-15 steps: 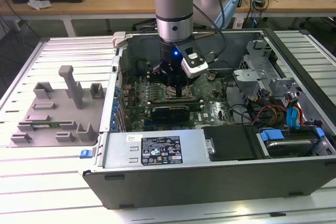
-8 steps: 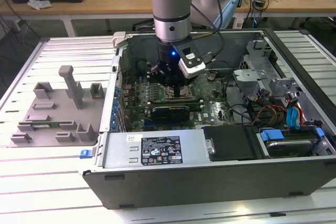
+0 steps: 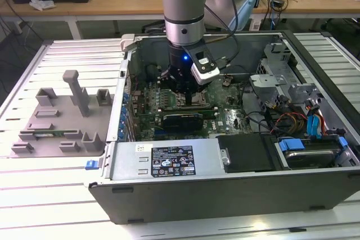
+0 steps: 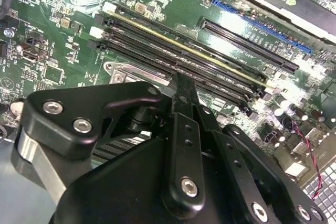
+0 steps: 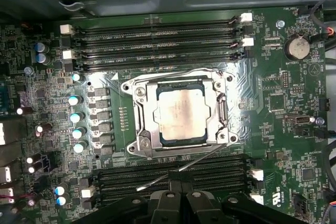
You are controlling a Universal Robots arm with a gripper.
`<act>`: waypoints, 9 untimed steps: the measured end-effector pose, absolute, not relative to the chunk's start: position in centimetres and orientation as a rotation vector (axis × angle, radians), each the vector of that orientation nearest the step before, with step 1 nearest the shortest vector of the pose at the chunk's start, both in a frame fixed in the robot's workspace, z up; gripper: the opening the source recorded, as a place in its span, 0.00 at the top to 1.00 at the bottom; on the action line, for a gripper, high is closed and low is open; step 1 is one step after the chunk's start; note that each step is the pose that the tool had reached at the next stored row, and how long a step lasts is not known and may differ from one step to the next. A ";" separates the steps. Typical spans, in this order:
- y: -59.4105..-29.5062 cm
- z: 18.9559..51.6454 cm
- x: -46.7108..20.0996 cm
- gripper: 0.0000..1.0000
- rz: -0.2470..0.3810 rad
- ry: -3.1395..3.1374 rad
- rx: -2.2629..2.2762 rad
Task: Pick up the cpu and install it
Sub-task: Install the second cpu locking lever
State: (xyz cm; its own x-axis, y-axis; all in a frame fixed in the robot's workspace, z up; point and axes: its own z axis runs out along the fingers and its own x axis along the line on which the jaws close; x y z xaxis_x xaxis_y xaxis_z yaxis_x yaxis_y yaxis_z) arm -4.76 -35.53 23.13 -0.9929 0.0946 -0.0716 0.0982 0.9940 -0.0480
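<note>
The cpu (image 5: 181,114), a silvery-grey square chip, lies flat inside the metal socket frame (image 5: 140,132) on the green motherboard (image 5: 273,103) in the first wrist view. My gripper (image 5: 176,181) hovers just beside the socket, over the memory slots (image 5: 210,174). Its fingers are together with nothing between them. A thin metal socket lever (image 5: 184,167) slants out from the frame close to the fingertips. In the second wrist view the black gripper (image 4: 181,83) points down at the board. In the exterior view the gripper (image 3: 187,89) is low inside the open computer case (image 3: 169,164).
A grey fixture tray (image 3: 56,116) with posts sits on the slatted table at the exterior view's left. Inside the case are a graphics card (image 3: 181,120), cable bundles (image 3: 287,119) and a drive bay (image 3: 306,150) toward the exterior view's right. Case walls surround the arm.
</note>
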 end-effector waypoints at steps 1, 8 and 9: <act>-35.5 23.1 -4.8 0.89 -0.079 3.068 0.148; -35.5 22.9 -5.7 0.89 -0.078 3.068 0.149; -35.5 22.8 -5.8 0.89 -0.077 3.068 0.149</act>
State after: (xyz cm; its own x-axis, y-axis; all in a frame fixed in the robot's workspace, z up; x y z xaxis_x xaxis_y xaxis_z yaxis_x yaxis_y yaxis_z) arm -5.77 -35.53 22.81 -0.9929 0.0947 -0.0715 0.0982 0.9941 -0.0469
